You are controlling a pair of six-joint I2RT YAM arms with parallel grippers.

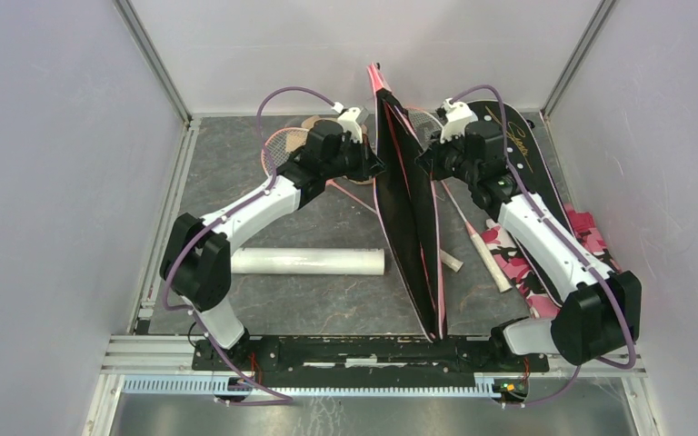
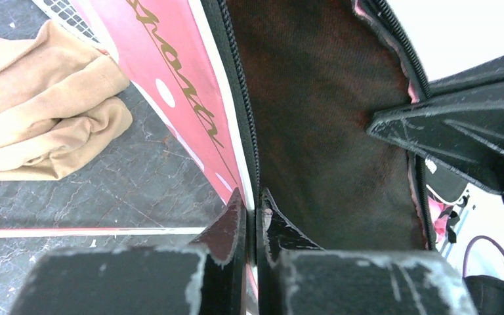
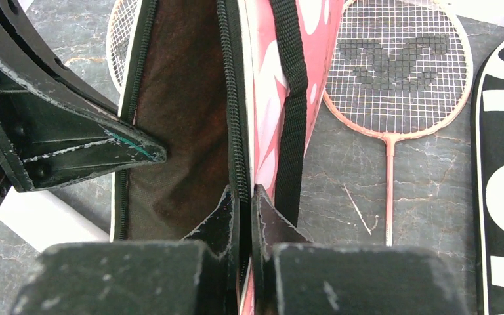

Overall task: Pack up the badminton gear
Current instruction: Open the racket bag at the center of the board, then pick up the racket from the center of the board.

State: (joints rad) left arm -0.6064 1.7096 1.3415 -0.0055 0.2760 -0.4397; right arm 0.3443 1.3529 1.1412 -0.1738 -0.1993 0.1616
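Note:
A pink and black racket cover (image 1: 409, 213) stands on edge, opened, in the middle of the table. My left gripper (image 1: 374, 168) is shut on its left zipper edge (image 2: 254, 210). My right gripper (image 1: 424, 163) is shut on its right zipper edge (image 3: 243, 197). The dark lining (image 2: 328, 118) shows between them. A pink-framed racket (image 3: 394, 72) lies right of the cover, its handle (image 1: 493, 262) toward the front. A second racket (image 1: 282, 145) lies under my left arm. A long white tube (image 1: 309, 262) lies front left. A black cover (image 1: 509, 145) lies back right. No shuttlecocks are in view.
A tan cloth (image 2: 39, 111) lies at the back, left of the held cover. A pink camouflage cloth (image 1: 545, 263) lies under my right arm. Grey walls with metal rails (image 1: 159, 209) close in the table on both sides.

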